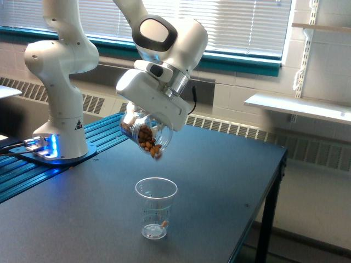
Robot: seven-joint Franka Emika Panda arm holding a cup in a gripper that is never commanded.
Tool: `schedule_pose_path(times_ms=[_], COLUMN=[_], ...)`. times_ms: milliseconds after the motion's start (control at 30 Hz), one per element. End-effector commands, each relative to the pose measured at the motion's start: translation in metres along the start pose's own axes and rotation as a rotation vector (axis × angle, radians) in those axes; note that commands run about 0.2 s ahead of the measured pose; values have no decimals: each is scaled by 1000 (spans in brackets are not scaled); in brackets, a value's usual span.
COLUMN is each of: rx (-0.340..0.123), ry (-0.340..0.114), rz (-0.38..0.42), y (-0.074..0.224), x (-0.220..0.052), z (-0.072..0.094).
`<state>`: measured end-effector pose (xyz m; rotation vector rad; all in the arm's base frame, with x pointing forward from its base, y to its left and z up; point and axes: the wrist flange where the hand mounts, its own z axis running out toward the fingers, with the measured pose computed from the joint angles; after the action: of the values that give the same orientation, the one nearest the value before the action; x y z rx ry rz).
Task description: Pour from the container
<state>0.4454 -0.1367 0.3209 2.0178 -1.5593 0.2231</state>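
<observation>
My gripper (143, 118) is shut on the container (145, 131), a rounded clear jar holding brown nuts. The jar hangs above the table, tilted steeply with its mouth down and toward the exterior view's right. Brown pieces (157, 154) are spilling out of its rim. Directly below stands a small clear tapered cup (156, 207) with printed marks, upright on the dark table (219, 181). One brown piece (164, 223) shows low inside the cup. The white gripper body hides most of the fingers.
The arm's white base (59, 139) stands on a blue rail at the exterior view's left. The table's edge (274, 192) drops off at the right. A white wall shelf (299, 105) and a window with blinds lie behind.
</observation>
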Motion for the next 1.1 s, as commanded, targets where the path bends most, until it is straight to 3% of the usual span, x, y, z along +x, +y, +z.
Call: schedule_pose_path(times_ms=[33, 533, 1100], rx=[-2, -4, -44], ry=[-1, 2, -1], rz=[-2, -19, -40], y=[-1, -5, -16], x=[-3, -1, 1], z=[-5, -10, -15])
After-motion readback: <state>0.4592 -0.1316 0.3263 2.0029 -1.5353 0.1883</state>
